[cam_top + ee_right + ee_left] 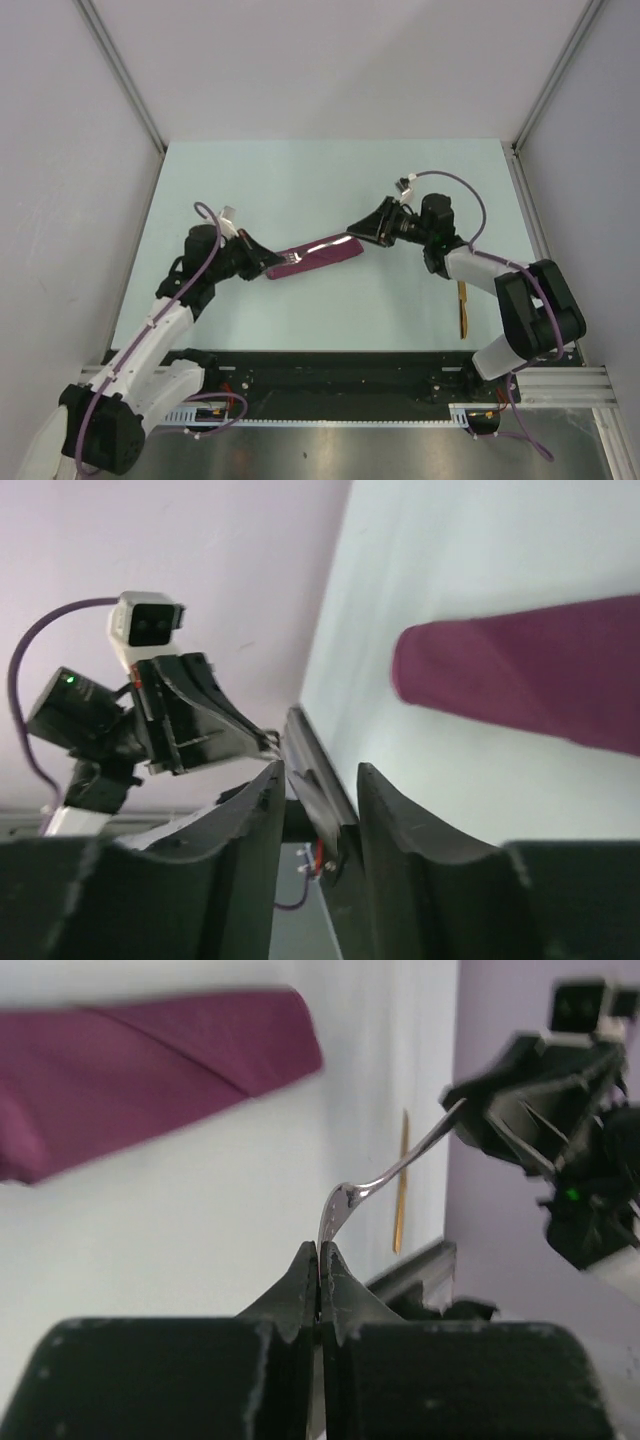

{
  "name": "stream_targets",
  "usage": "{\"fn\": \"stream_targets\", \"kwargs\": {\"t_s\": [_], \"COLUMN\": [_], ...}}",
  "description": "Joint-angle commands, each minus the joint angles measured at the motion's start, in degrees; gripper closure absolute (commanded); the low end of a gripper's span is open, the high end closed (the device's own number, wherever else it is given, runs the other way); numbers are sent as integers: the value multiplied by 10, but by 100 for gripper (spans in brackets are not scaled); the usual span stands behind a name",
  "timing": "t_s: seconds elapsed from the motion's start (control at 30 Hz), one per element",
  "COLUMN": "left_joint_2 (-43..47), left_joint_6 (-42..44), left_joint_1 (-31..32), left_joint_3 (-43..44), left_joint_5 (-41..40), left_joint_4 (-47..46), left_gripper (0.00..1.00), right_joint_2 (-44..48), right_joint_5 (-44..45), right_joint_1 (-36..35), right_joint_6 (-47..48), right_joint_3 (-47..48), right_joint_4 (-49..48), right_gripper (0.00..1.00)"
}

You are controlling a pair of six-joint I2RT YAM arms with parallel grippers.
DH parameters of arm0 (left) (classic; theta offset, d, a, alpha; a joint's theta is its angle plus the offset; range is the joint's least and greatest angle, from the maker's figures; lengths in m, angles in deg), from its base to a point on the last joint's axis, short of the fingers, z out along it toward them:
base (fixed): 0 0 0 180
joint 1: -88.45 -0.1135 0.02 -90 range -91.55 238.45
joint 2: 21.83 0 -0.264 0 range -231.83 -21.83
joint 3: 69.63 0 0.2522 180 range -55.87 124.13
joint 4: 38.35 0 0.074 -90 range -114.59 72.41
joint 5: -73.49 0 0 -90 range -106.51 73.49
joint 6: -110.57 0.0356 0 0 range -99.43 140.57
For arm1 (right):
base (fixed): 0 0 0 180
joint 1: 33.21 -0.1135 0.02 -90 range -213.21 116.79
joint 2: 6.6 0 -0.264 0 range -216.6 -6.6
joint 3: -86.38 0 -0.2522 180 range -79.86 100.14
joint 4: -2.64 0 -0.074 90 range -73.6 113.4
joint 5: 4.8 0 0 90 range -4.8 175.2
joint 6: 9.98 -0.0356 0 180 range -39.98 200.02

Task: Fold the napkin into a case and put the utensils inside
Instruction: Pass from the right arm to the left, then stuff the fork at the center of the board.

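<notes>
- The left gripper has its fingers pressed together, pinching one end of the silver fork. The fork rises out of them and slants across to the tip of the right gripper.
- The right gripper's fingers stand apart, and its wrist view shows the fork's handle between them.
- The case lies flat under the fork between the two grippers, one end just beside the left fingers.
- The golden piece lies behind the right gripper beside its arm, near the table's front edge and well apart from the case.
- The table stretches open beyond both grippers to its far edge.

Left hand pinched, right hand parted
</notes>
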Motion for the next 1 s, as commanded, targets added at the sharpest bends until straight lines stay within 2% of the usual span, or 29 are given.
{"fn": "stream_targets", "kwargs": {"t_s": [0.0, 0.1, 0.2, 0.23, 0.43, 0.97], "left_joint_2": [-52, -99, -133, -144, -159, -277], "left_joint_6": [89, 160, 208, 217, 281, 309], "left_joint_1": [-103, -153, -192, -224, -272, -277], "left_joint_3": [56, 78, 84, 83, 90, 144], "left_joint_5": [46, 77, 112, 118, 120, 94], "left_joint_4": [104, 139, 165, 170, 206, 196], "left_gripper": [100, 100, 100, 100, 100, 100], "right_joint_2": [-5, -1, -6, -8, -38, -96], "right_joint_5": [-4, 6, 2, -1, -10, 16], "right_joint_1": [54, 91, 121, 124, 132, 101], "right_joint_6": [186, 224, 236, 242, 249, 274], "right_joint_3": [88, 106, 101, 101, 96, 133], "right_joint_4": [254, 323, 337, 340, 332, 351], "right_gripper": [56, 55, 56, 56, 59, 67]}}
